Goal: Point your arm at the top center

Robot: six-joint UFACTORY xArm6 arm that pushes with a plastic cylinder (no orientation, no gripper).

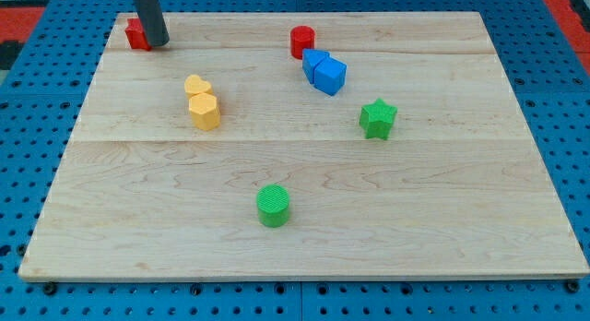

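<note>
Rod parked in the wooden board's [304,219] top-left corner

My tip [159,42], no hand to open, half hides a red block [136,33]; its shape's unclear.

You will find nothing to read here: no text, label, brand, number or sign shows on the bench [442,229], on any of the coloured blocks, or on the blue pegboard [562,100] around it.

Dark rod near-upright, my tip [159,42] on board, view's top left
</note>
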